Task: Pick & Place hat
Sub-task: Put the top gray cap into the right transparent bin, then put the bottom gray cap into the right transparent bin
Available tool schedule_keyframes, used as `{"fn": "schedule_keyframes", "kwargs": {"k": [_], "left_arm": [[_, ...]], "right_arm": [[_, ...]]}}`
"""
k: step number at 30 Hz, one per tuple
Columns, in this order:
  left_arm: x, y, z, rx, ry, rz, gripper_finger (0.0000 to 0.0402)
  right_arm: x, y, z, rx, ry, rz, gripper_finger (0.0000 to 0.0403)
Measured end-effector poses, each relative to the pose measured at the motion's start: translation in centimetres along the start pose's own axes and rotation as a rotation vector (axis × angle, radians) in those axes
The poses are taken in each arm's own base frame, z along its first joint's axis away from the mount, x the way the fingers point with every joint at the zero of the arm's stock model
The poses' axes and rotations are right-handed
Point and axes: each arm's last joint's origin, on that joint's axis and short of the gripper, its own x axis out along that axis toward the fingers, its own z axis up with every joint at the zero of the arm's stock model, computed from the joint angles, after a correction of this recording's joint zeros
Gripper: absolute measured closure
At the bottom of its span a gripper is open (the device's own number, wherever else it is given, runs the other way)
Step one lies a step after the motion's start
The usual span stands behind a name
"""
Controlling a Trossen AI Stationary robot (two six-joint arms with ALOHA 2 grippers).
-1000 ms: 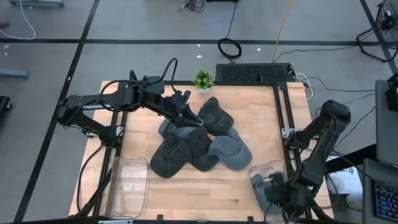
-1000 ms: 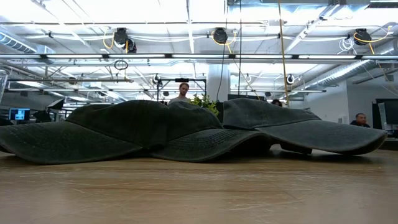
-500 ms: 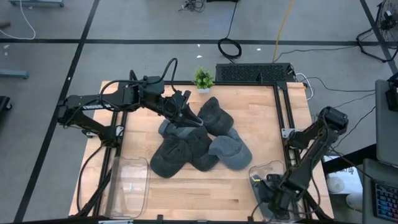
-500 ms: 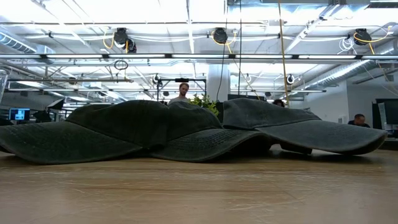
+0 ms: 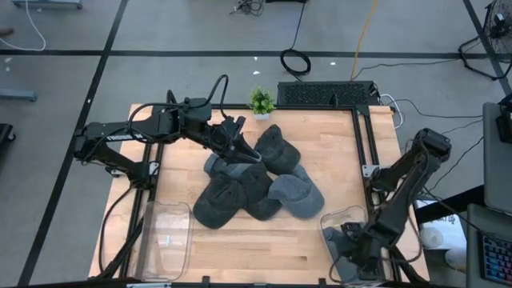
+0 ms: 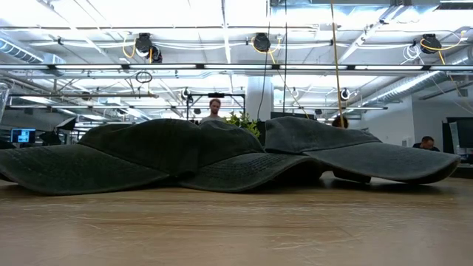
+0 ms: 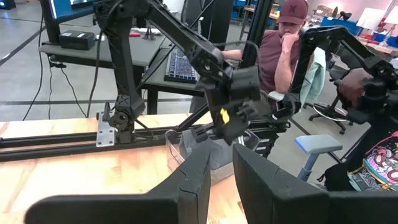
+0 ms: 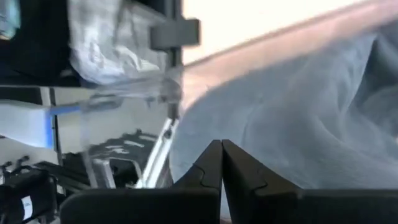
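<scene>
Several dark grey caps (image 5: 256,180) lie in an overlapping pile mid-table, brims on the wood (image 6: 222,151). My left gripper (image 5: 240,150) is over the pile's far-left part, its fingers a narrow gap apart (image 7: 222,165) with nothing between them. My right gripper (image 5: 354,242) reaches down into the clear bin (image 5: 340,214) at the near-right corner. Its fingers are shut (image 8: 221,152). A pale blue-grey cap (image 8: 298,106) lies in that bin right in front of them. My right gripper's shut fingertips (image 8: 211,163) point at the blue-grey cap's cloth (image 8: 267,143) inside the bin. I cannot tell whether they touch it.
A second clear bin (image 5: 164,232) stands at the near-left corner. A small potted plant (image 5: 261,101) sits at the far edge. Black frame rails (image 5: 362,144) run along the table's sides. People sit in the room beyond (image 7: 292,37).
My right arm has swayed slightly over the near-right bin, with its gripper staying down inside it. The pile of caps has not moved.
</scene>
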Motion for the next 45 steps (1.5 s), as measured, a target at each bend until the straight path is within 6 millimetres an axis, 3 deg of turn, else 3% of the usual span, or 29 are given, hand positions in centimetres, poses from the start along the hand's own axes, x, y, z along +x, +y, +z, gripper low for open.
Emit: {"fn": "schedule_keyframes", "kwargs": {"k": [7,11,14,20,25,30,33,38,45], "left_arm": [[0.0,0.0,0.0,0.0,0.0,0.0,0.0325],[0.0,0.0,0.0,0.0,0.0,0.0,0.0325],[0.0,0.0,0.0,0.0,0.0,0.0,0.0325],[0.0,0.0,0.0,0.0,0.0,0.0,0.0325],[0.0,0.0,0.0,0.0,0.0,0.0,0.0325],[0.0,0.0,0.0,0.0,0.0,0.0,0.0325],[0.0,0.0,0.0,0.0,0.0,0.0,0.0325],[0.0,0.0,0.0,0.0,0.0,0.0,0.0325],[0.0,0.0,0.0,0.0,0.0,0.0,0.0325]], "right_arm": [[-3.4,0.1,0.2,-0.237,-0.268,-0.008,0.0403],[-5.9,-1.3,2.0,-0.307,-0.539,-0.18,0.0402],[-7.4,-2.9,3.6,-0.328,-0.616,-0.268,0.0385],[-9.0,-5.9,7.2,-0.436,-0.668,-0.411,0.0286],[-10.1,-10.1,10.8,-0.435,-0.685,-0.554,0.0192],[-10.7,-16.4,13.1,-0.249,-0.576,-0.533,0.014],[-10.7,-19.1,13.6,-0.162,-0.517,-0.415,0.0126],[-9.6,-20.7,15.2,-0.242,-0.509,-0.197,0.0127],[-7.2,-23.2,17.5,-0.292,-0.527,-0.181,0.0129]]}}
